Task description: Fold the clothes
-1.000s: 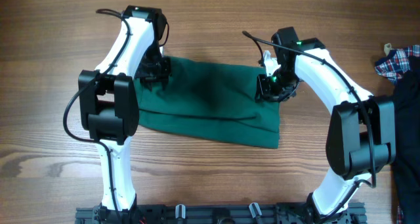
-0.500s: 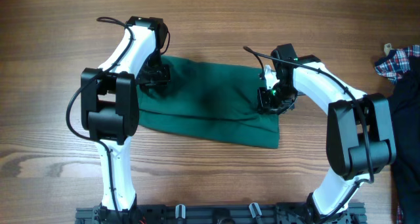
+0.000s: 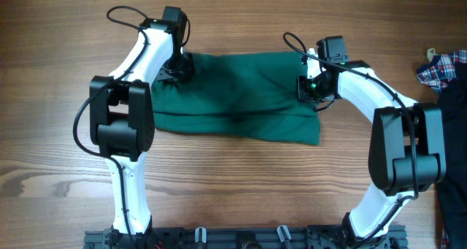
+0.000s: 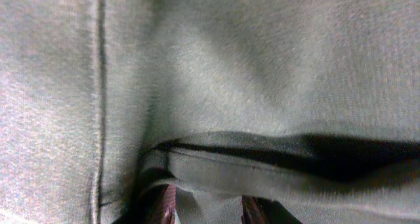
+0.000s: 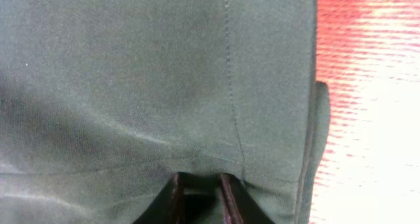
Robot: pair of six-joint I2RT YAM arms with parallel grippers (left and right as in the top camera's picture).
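So the clothes (image 3: 241,96) lie flat-ish mid-desk (image 3: 233,190), one dark green piece stretched left to right. The left claw (image 3: 177,65) is on its far-left corner and the right claw (image 3: 309,88) is on the right edge near the far corner. Both are partly open and down at the fabric, and in the wrist views the cloth bunches right at the fingers (image 4: 161,207). My guess is they grab both far ends so the far edge lifts as one straight line and can be carried over to the near edge. There's plenty of bare wood on the far and near sides. The plaid cloth (image 3: 442,66) and black garment (image 3: 454,125) sit well off to the right, out of the way. One thing to watch is the arms flanking the cloth.
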